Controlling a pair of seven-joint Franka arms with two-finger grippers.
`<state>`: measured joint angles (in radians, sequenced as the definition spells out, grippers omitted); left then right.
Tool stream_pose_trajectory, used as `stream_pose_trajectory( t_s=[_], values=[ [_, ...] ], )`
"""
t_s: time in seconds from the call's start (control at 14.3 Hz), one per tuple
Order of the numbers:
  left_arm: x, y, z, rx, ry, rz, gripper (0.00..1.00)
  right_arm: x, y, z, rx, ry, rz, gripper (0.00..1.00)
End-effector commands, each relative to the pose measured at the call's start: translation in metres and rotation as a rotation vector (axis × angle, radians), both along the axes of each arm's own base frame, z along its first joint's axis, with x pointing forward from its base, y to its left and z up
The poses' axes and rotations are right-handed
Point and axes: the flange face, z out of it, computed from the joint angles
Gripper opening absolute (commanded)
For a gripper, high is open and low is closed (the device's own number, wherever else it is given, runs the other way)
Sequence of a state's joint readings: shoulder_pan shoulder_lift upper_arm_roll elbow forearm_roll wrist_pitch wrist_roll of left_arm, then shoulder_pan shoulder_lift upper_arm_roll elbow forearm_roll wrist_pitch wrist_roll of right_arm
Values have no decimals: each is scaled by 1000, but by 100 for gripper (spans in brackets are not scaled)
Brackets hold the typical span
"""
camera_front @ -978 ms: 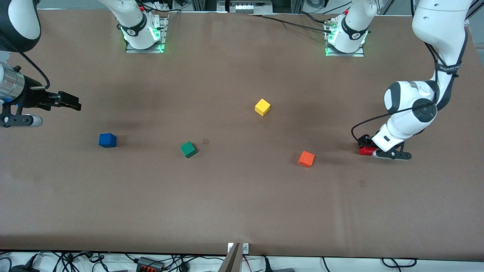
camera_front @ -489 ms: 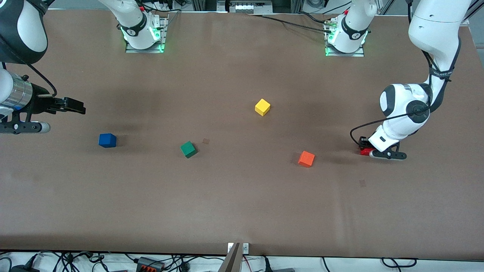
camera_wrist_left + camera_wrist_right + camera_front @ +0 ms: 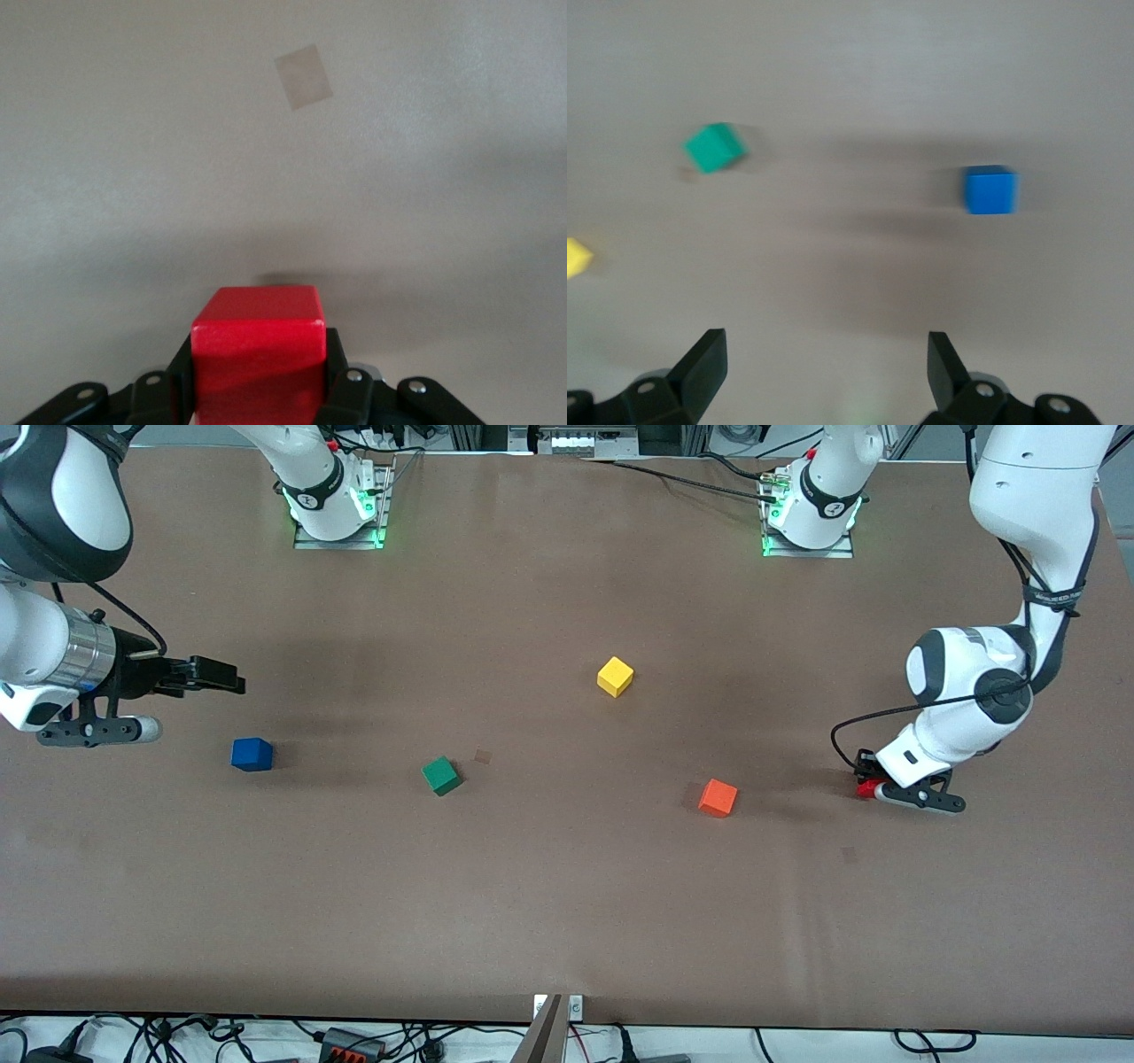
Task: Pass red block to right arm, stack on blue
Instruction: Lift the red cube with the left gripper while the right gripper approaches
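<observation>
Five cubes were in view, though the red block (image 3: 863, 788) showed in the front view only as a sliver at the left gripper (image 3: 873, 784), most of it hidden under the wrist and camera bracket. In the left wrist view the block (image 3: 258, 359) sat between the black linkage fingers (image 3: 347, 400), which were closed against its two sides; its lower part and the finger bases were cut off by the frame edge. Whether it rested on the table (image 3: 567, 886) or hung just above it could not be determined. This grip was at the left arm's end of the table, beside the orange cube (image 3: 718, 797). The right gripper (image 3: 232, 676) hung over the right arm's end of the table, above the area near the blue cube (image 3: 252, 754). In the right wrist view its fingers (image 3: 704, 365) stood wide apart with nothing between them, and the blue cube (image 3: 990, 189) and green cube (image 3: 714, 147) appeared smeared. The yellow cube (image 3: 576, 258) was cut off at that frame's edge. In the front view the green cube (image 3: 440, 775) lay between blue and orange, with the yellow cube (image 3: 615, 676) farther from the camera. A pale square patch (image 3: 303, 77) marked the table ahead of the held block.
</observation>
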<state>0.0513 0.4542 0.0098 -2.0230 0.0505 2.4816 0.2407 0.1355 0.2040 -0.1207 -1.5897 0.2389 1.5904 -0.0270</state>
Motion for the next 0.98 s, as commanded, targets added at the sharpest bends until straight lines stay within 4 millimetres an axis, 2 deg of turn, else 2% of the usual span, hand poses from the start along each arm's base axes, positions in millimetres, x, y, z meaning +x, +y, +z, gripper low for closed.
stream_pose_trajectory(
  t_s=[0.0, 0.14, 0.28, 0.35, 0.56, 0.84, 0.91],
  values=[
    [28, -2, 53, -7, 112, -22, 10, 5, 13, 2, 163, 10, -30, 100],
    [39, -17, 87, -22, 182, -36, 10, 9, 30, -1, 297, 24, -59, 100],
    [47, -54, 130, -43, 245, -96, 11, 17, 42, -12, 447, 47, -109, 100],
    [48, -82, 151, -60, 271, -148, 12, 22, 47, -15, 523, 59, -134, 100],
    [37, -148, 211, -117, 264, -293, 10, 33, 62, -39, 710, 119, -199, 100],
    [20, -190, 265, -414, 209, -421, 9, 39, 76, -52, 834, 127, -195, 100],
    [16, -205, 272, -473, 201, -453, 9, 41, 78, -55, 868, 135, -207, 100]
  ],
)
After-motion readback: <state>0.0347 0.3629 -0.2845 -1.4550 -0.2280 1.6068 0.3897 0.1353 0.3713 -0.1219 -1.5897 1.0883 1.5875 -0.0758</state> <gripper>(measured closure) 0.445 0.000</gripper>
